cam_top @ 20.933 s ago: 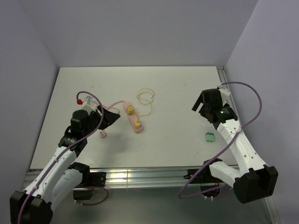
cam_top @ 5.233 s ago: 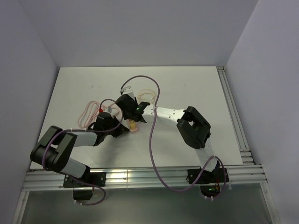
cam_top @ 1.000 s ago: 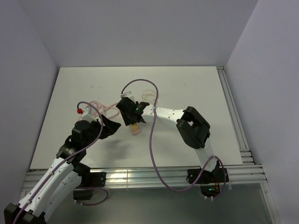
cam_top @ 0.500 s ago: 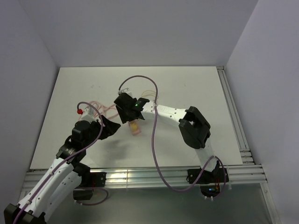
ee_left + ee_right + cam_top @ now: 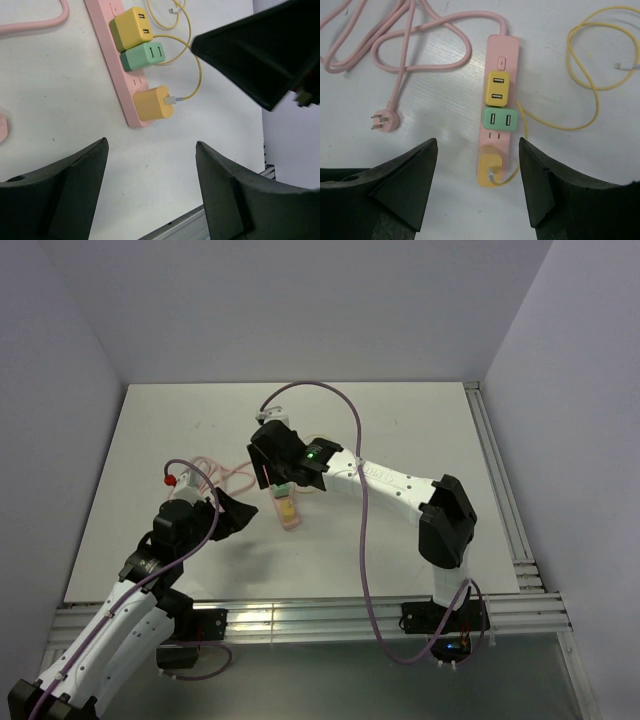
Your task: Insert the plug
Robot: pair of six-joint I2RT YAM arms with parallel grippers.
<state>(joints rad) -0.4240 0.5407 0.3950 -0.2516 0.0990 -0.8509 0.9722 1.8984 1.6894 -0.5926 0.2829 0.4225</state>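
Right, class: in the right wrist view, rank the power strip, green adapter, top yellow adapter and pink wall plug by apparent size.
1. power strip
2. green adapter and top yellow adapter, too alike to rank
3. pink wall plug

Left of the strip, pink cord loops crowd the counter; right of it, yellow cable coils. The right hand hangs above the strip; counter beyond the cable lies open.

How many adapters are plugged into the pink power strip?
3, all on the power strip: a yellow adapter next to its switch, a green adapter beside it, and a cabled yellow adapter at the other end. None seems hidden.
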